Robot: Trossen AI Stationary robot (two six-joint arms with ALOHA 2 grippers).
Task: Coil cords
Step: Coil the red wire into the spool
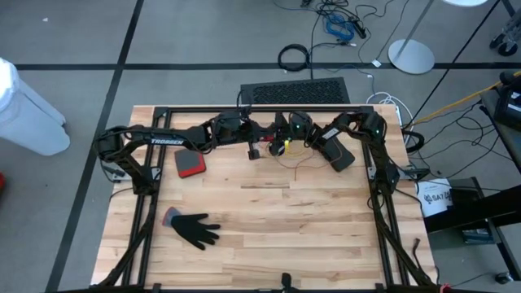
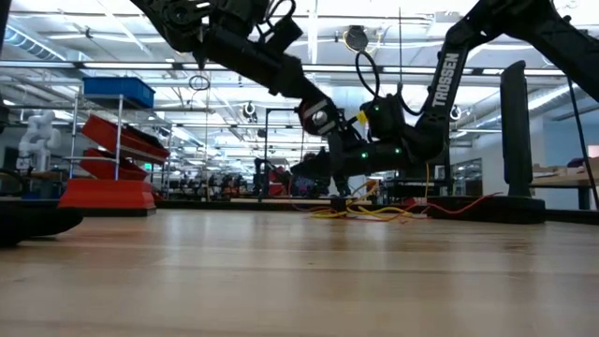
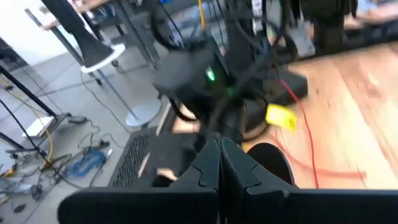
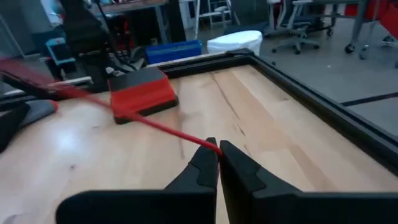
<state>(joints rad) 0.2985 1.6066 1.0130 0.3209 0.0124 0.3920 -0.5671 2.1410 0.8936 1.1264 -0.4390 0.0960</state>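
A thin orange-red cord (image 4: 146, 121) lies at the far middle of the table, partly in loose loops (image 1: 303, 159) with yellow strands (image 2: 367, 213) and a yellow piece (image 3: 280, 116) beside it. My right gripper (image 4: 219, 149) sits low over the table, pointing toward the left edge, shut on this cord. My left gripper (image 3: 219, 146) hangs higher, just left of it (image 1: 264, 135), shut and facing the right arm. No strand can be seen running away from its fingertips. No separate black cord can be made out. My right gripper pinches the orange-red cord (image 4: 210, 144) between its two fingertips, coming nearly level from the table's right side. From the fingers the cord runs straight and taut, away toward the table's left. My left gripper: I cannot tell whether it holds anything at its fingertips.
A red and black pad (image 1: 189, 164) lies left of the grippers, and a black glove (image 1: 195, 229) lies near the front left. A black frame (image 4: 311, 93) edges the table. A thick black cable ring (image 1: 294, 57) and blue cables (image 1: 338, 26) lie on the floor beyond.
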